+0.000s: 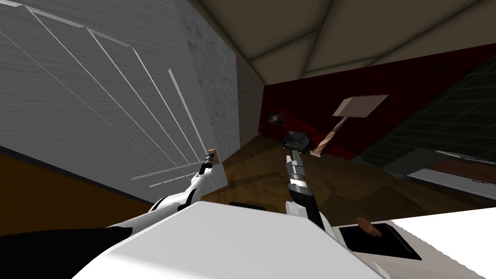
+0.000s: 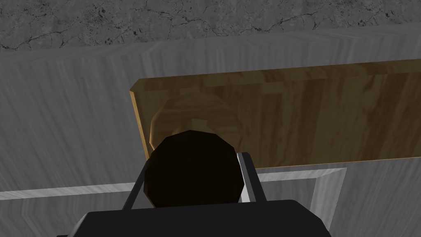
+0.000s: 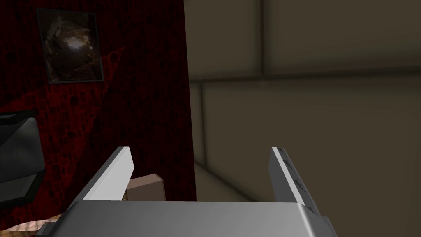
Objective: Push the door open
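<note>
Because the grey panelled door (image 1: 97, 97) stands close on my left, seemingly closed against the mottled grey wall (image 1: 213, 87) beside it, the push has to go through its round dark knob (image 2: 192, 185). The knob sits near the door's edge, on a short brown stem from a wooden backplate (image 2: 308, 119). The left gripper (image 2: 194, 161) is clamped on the knob, its thin fingers (image 2: 250, 177) pressing the two sides and the knob's face close to the gripper body.

I judge the grasp made and the push itself as the step in hand. To do it well, drive straight into the door's face rather than along it, since blade-like fingers on a round knob can slide off under a sideways load. Hold the clamp firm, and let the wrist follow the arc as the door swings so the fingers do not twist loose. If the latch resists, a turn of the knob may be needed first; the pictures cannot tell me that.

The right gripper (image 3: 200, 151) hangs out ahead over the wooden floor (image 1: 271, 174) with fingers spread and nothing between them, and should keep away from the doorway
</note>
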{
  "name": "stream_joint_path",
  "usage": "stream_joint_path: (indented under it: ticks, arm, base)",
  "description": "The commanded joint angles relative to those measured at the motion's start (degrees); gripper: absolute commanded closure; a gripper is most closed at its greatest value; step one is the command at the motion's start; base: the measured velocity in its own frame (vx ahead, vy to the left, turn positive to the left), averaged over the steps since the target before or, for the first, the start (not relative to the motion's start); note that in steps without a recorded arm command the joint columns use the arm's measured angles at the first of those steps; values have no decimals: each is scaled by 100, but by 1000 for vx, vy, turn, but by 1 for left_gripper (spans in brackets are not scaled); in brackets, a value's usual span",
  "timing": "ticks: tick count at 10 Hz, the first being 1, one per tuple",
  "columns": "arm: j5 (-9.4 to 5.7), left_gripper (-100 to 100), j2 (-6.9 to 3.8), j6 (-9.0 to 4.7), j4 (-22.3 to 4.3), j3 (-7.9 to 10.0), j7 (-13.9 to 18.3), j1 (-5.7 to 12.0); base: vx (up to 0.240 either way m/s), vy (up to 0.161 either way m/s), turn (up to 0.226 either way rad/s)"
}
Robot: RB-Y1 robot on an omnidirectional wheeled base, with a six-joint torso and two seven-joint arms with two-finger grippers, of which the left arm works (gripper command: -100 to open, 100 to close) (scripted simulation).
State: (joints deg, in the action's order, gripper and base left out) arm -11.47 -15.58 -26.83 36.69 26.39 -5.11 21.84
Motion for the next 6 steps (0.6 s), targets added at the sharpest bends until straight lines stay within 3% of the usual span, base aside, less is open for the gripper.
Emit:
stream_joint_path:
  ticks: [1,3,6]
  arm:
    - [-32,100,-42,-18,8,97,-34,-1]
    - [-60,100,-78,-23,-2,180,-60,-17]
    - [-103,100,-124,-20,-10,304,-102,-59]
  base:
    - [205,-92,72]
    - [168,-61,66]
    - [137,7,40]
